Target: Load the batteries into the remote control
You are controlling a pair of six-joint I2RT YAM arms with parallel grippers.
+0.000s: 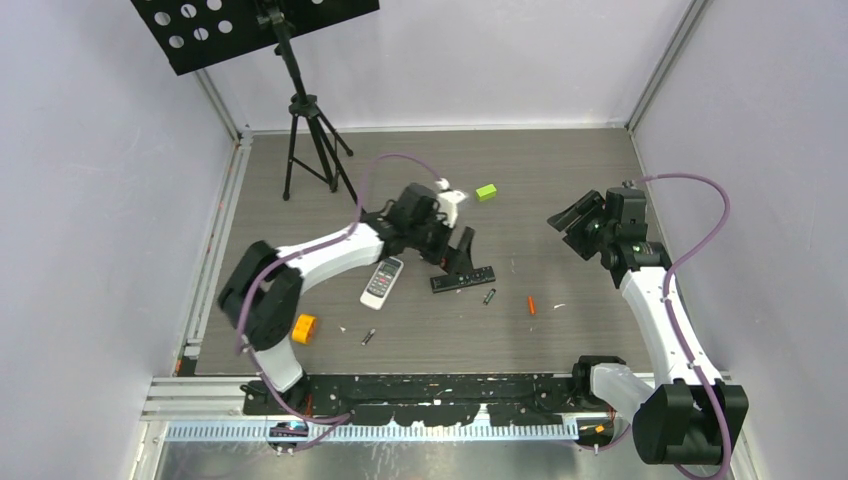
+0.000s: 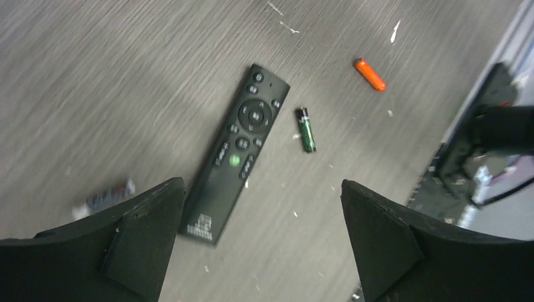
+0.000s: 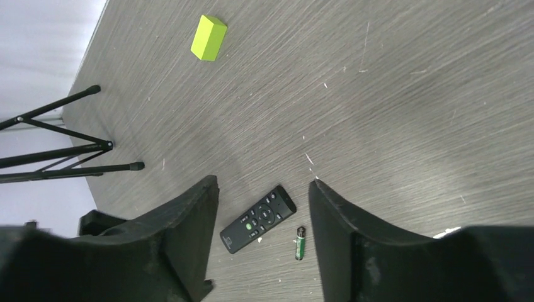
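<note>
Hovering wide open over the black remote (image 2: 236,154), the left gripper (image 2: 261,192) sat nearer than the open right gripper (image 3: 263,184), the remote's long axis running roughly left to right, green battery (image 2: 306,129) just beside it.

Robotics lab cell: plain pale walls (image 1: 100,150), aluminium frame rails (image 1: 222,205), tripod (image 1: 303,106) carrying perforated black panel (image 1: 230,35).
</note>
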